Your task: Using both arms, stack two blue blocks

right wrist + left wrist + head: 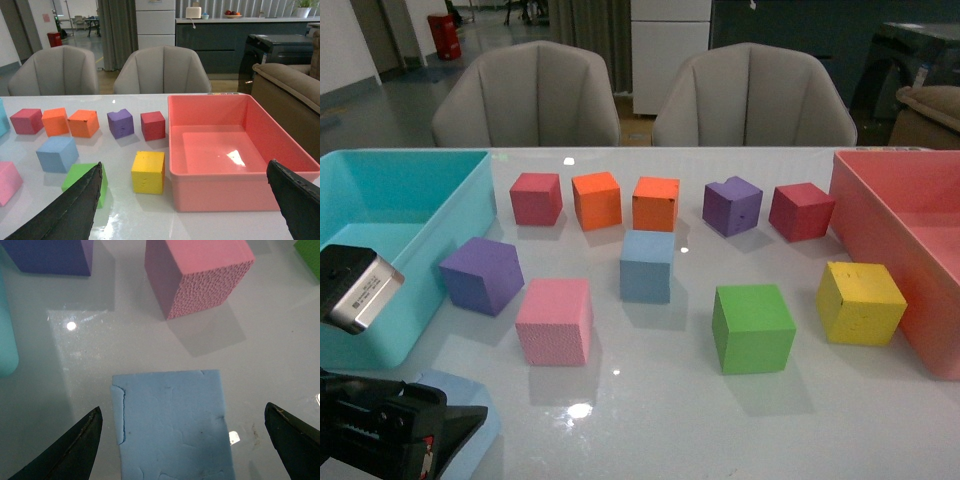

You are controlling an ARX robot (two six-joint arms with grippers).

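We note a glossy, reflective counter (280,355); the blue block (172,425) is matt foam with creased skin; the pink block (207,287) shows a rough, pitted face.

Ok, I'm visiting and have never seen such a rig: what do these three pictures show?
It is a robot with two arms, each ending in a two-fingered gripper. One picture comes from a camera on its body, looking across a white table; the other two come from cameras on its wrists. On the table lie coloured foam cubes between a turquoise bin and a pink bin. The left gripper hangs open over one blue block, a finger on either side, not gripping it. The other blue block sits mid-table. The right gripper is open and holds nothing.
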